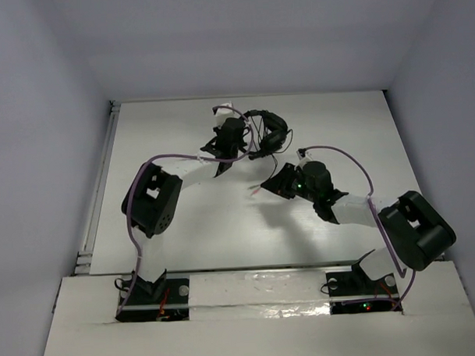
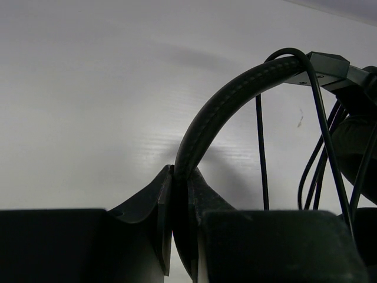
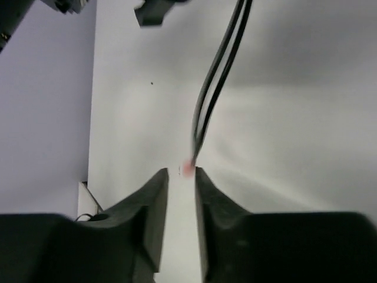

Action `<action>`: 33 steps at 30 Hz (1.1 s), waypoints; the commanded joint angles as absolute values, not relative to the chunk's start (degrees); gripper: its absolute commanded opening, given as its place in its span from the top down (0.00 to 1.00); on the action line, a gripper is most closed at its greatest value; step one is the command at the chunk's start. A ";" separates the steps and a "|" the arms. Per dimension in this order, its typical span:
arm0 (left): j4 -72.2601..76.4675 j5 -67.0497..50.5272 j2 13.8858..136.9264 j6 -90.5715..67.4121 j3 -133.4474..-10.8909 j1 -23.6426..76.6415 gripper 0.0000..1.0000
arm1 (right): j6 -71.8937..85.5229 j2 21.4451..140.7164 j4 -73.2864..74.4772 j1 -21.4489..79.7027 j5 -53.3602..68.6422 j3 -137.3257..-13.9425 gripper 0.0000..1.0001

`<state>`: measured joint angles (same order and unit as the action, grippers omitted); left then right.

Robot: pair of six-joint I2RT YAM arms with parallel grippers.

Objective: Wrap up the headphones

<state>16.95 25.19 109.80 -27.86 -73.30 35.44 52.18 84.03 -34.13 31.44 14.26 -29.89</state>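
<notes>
The black headphones (image 1: 268,128) lie at the back middle of the white table. My left gripper (image 1: 238,147) is shut on their curved headband (image 2: 235,94), which rises from between the jaws in the left wrist view (image 2: 181,172). An earcup (image 2: 356,147) and loops of the thin black cable (image 2: 261,153) hang at the right. My right gripper (image 1: 270,185) sits nearer, with its jaws a narrow gap apart (image 3: 181,172). The cable (image 3: 215,88) runs down as two strands to a red tip (image 3: 188,169) just at the fingertips, and the tip also shows from above (image 1: 257,190).
Thick purple robot cables (image 1: 342,152) loop over both arms. A raised rail (image 1: 97,191) borders the table's left side, and grey walls close in the left, back and right. A dark part of the left arm (image 3: 154,12) shows at the top of the right wrist view.
</notes>
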 commanded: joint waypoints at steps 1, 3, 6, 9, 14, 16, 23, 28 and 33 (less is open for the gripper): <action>19.43 22.86 112.74 -29.27 -79.97 34.37 1.00 | 50.63 80.96 -30.34 31.38 10.30 -30.85 0.65; 17.94 21.28 114.77 -28.31 -82.68 33.84 1.00 | 49.49 77.46 -25.70 31.38 8.88 -31.46 0.53; 16.53 20.92 118.64 -27.43 -85.86 33.84 1.00 | 46.85 73.40 -17.97 31.38 3.70 -32.78 0.36; 13.29 20.83 122.51 -26.46 -89.98 33.31 1.00 | 44.92 67.60 -13.38 31.38 -0.78 -32.78 0.32; 11.52 20.83 126.73 -26.02 -93.07 33.31 1.00 | 41.84 55.41 -11.51 31.38 -3.26 -31.38 0.36; 8.80 20.30 128.92 -26.19 -96.31 32.78 1.00 | 40.53 52.83 -10.03 31.38 -2.73 -31.72 0.37; 5.71 18.72 130.61 -26.89 -99.32 32.26 0.67 | 38.50 46.32 -4.75 31.38 -3.96 -32.87 0.37; 5.36 17.84 128.60 -27.60 -96.79 31.64 0.43 | 38.15 44.13 -3.34 31.38 -4.22 -33.66 0.37; 10.19 18.63 119.11 -28.39 -87.29 31.64 0.17 | 36.57 41.49 -0.62 31.38 -6.85 -35.68 0.42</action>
